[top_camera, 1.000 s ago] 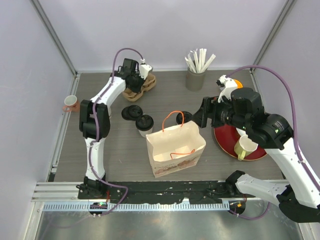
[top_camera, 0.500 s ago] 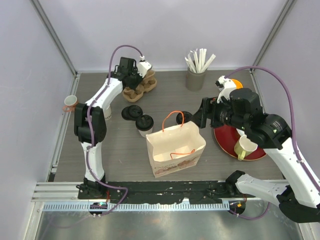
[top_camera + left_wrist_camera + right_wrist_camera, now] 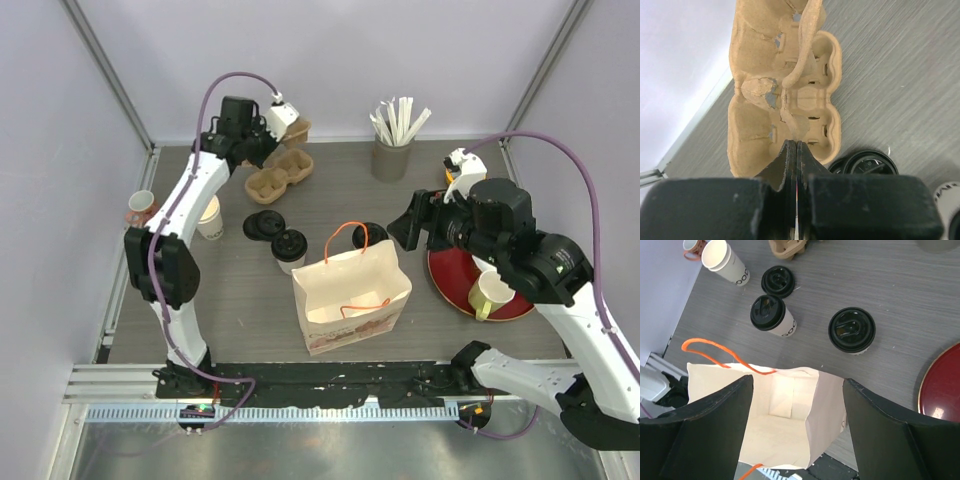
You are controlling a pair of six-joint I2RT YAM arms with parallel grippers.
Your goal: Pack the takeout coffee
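A cream takeout coffee cup with a black lid (image 3: 290, 248) (image 3: 772, 316) stands left of the open paper bag (image 3: 350, 295) (image 3: 790, 425). A second lidded cup (image 3: 368, 234) (image 3: 851, 331) stands behind the bag. My left gripper (image 3: 283, 133) (image 3: 797, 145) is at the back left, shut on the edge of a brown pulp cup carrier (image 3: 297, 128) (image 3: 802, 60), held above another carrier (image 3: 278, 175) (image 3: 752, 125) on the table. My right gripper (image 3: 405, 225) (image 3: 797, 430) is open and empty, above the bag's mouth.
Open cream cups (image 3: 210, 217) (image 3: 725, 262) and loose black lids (image 3: 262, 226) (image 3: 778, 280) sit at the left. A pink mug (image 3: 141, 207) is by the left wall. A grey pot of stirrers (image 3: 391, 158) stands at the back. A red tray (image 3: 455, 285) holds a yellow mug (image 3: 490, 295).
My left arm has risen and swung back and left, lifting one carrier off the other. My right gripper has stayed over the bag, shifting only slightly.
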